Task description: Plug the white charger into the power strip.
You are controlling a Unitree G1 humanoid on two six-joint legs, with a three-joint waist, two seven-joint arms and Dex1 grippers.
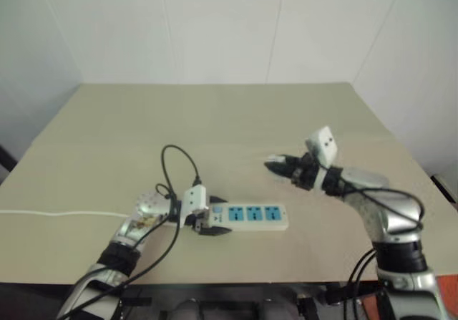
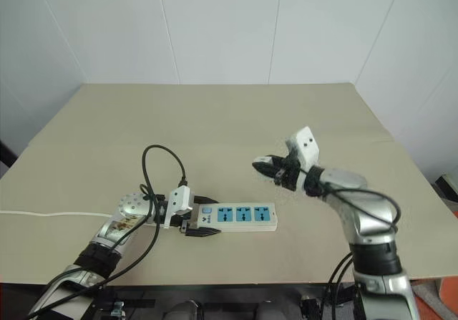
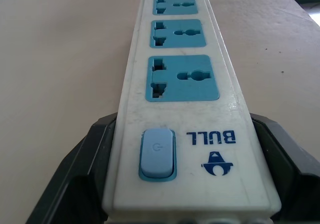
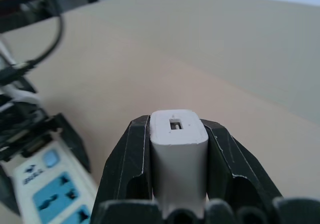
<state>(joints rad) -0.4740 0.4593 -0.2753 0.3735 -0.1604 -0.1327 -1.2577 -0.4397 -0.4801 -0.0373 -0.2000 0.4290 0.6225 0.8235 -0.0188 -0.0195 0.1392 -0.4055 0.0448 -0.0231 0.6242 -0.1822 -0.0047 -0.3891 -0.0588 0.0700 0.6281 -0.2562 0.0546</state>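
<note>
The power strip (image 1: 252, 217) lies flat on the beige table (image 1: 215, 119), three blue socket faces up. My left gripper (image 1: 206, 226) is shut on its switch end; the left wrist view shows black fingers (image 3: 80, 174) pressed against both sides of the power strip (image 3: 182, 83). My right gripper (image 1: 276, 166) hovers above the table, just beyond and to the right of the strip's far end, pointing left. It is shut on the white charger (image 4: 178, 154), whose end with a small slot faces the right wrist camera. The prongs are hidden.
The strip's white cord (image 1: 57, 213) runs left across the table to its edge. A black cable (image 1: 179, 159) loops up from my left wrist. A white wall stands behind the table, and the front edge is close under my arms.
</note>
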